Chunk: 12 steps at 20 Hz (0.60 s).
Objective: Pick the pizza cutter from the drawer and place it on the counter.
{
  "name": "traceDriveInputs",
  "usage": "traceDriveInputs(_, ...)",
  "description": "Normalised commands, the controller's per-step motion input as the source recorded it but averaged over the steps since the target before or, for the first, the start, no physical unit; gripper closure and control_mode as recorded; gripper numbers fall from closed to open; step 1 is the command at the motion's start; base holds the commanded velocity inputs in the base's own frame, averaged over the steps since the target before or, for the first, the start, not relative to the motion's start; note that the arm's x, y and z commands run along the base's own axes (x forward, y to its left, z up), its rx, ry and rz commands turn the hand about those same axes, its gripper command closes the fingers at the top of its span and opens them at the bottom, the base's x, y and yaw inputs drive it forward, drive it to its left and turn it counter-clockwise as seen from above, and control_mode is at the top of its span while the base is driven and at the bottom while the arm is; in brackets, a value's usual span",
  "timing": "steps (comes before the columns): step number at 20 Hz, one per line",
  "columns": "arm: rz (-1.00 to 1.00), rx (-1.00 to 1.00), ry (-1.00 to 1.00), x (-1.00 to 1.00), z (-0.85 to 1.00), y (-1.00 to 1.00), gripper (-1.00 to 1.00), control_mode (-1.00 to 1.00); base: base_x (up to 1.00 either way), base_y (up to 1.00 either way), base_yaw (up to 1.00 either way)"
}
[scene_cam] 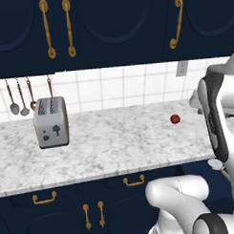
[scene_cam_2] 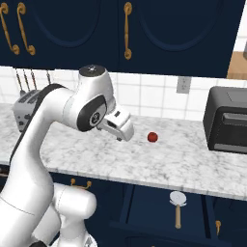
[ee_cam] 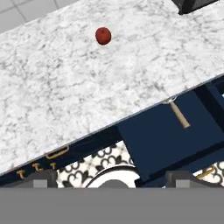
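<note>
The pizza cutter (scene_cam_2: 178, 206) lies in the open navy drawer (scene_cam_2: 154, 217) below the counter's edge, silver wheel toward the counter and tan handle pointing outward. In the hand view its handle (ee_cam: 180, 115) shows on the drawer floor (ee_cam: 162, 140), while the wheel is mostly tucked under the stone edge. From the left base the cutter (scene_cam: 218, 166) peeks out beside the arm. My gripper (scene_cam_2: 124, 131) hangs above the marbled counter (scene_cam_2: 144, 159), up and to the left of the drawer. It is open, its fingertips (ee_cam: 41, 180) wide apart with nothing between them.
A small red fruit (scene_cam_2: 152, 137) sits on the counter near the gripper. A silver toaster (scene_cam: 51, 122) stands at the left, with metal spoons (scene_cam: 18, 98) hanging on the tiled wall behind it. A black toaster oven (scene_cam_2: 226, 120) occupies the right end.
</note>
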Motion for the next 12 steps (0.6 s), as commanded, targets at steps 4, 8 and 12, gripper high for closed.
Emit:
traceDriveInputs(4,-0.47,0.13,0.14,-0.53,-0.38,-1.0,-1.0,-1.0,0.0,0.0,0.0)
traceDriveInputs(8,-0.48,0.08,0.17,-0.4,-0.32,-1.0,-1.0,-1.0,0.0,0.0,0.0)
traceDriveInputs(12,-0.46,0.04,0.23,-0.18,-0.37,-1.0,-1.0,-1.0,0.0,0.0,0.0)
